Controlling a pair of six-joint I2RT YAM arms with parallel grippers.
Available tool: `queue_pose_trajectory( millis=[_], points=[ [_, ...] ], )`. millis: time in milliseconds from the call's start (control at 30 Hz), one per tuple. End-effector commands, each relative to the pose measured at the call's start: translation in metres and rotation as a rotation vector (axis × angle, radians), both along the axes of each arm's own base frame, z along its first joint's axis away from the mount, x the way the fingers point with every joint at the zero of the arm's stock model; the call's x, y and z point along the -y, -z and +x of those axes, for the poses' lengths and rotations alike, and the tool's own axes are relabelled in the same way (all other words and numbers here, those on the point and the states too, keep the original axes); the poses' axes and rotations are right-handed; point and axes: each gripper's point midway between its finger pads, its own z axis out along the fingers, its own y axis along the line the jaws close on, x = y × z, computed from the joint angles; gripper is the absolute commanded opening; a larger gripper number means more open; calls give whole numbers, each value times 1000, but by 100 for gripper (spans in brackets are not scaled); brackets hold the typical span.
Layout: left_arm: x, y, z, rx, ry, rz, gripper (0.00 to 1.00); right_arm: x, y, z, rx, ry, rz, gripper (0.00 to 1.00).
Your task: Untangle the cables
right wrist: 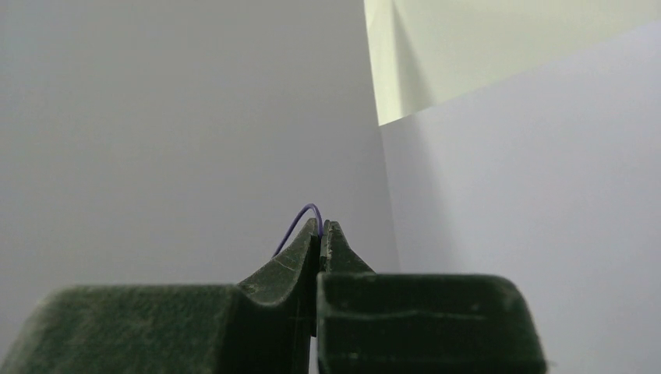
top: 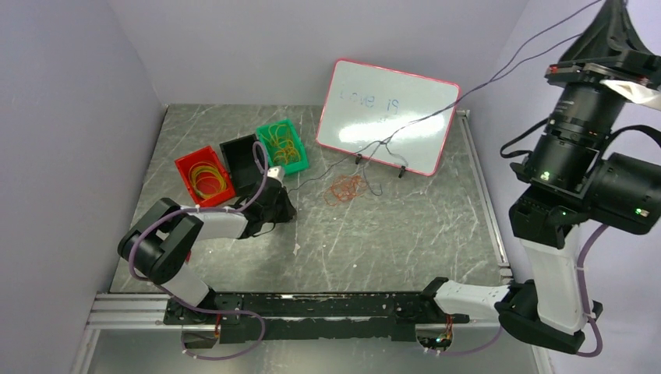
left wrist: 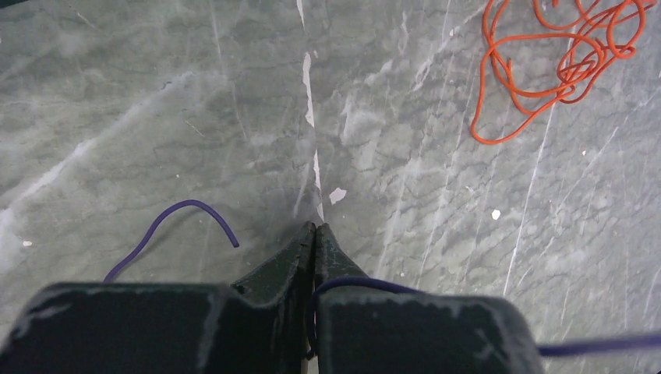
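Purple thread-thin cable (left wrist: 187,202) is clamped in both grippers; the left gripper (left wrist: 316,230) sits low over the grey marbled table (top: 390,241), its fingers pressed fully together on the strand, whose loose end arcs over the surface to one side; the right gripper (right wrist: 322,226) is raised high against the pale wall, fingers likewise closed tight, with a short loop of the same purple strand poking from the tips; in the top view the strand runs taut from that raised arm down across the pink-framed whiteboard (top: 390,117) towards the left gripper; a loose orange cable tangle (top: 345,189) lies on the table just ahead of the left gripper, apart from it; red bin (top: 183,164), black bin (top: 242,160) and green bin (top: 273,128) stand side by side behind it, the red holding yellow loops.
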Motion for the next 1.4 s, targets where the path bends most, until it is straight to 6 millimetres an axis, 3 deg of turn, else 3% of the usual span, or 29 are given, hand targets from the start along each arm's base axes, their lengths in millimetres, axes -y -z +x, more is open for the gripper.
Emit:
queue_pose_trajectory(
  millis=[0,367,600,700,833,1000,1067,1200,1233,1267,1367],
  points=[
    [-30,38,-30,-153,-31,111,7,32,-9,-29,47,64,40,0],
    [-63,51,-38,-236,-195,107,7,49,-13,-47,62,85,55,0],
    [-62,30,-28,-153,-151,112,7,25,-3,-30,14,12,-13,0],
    [-60,9,-21,-74,-105,116,7,0,9,-11,-50,-83,-59,0],
    [-53,-47,-5,105,-41,92,7,-48,39,11,-139,-306,-95,0],
    [-74,-125,12,305,-92,164,7,-76,88,31,-291,-455,-39,0],
    [-87,-160,18,378,-119,221,7,-81,117,40,-372,-474,8,0],
    [-122,-237,29,501,-228,366,7,-102,195,61,-605,-502,49,0],
    [-127,-267,33,546,-255,381,7,-108,213,62,-656,-525,71,0],
    [-133,-278,35,552,-270,422,7,-114,232,64,-709,-539,68,0],
    [-143,-352,42,656,-328,453,7,-134,282,64,-831,-624,117,0]
  ],
)
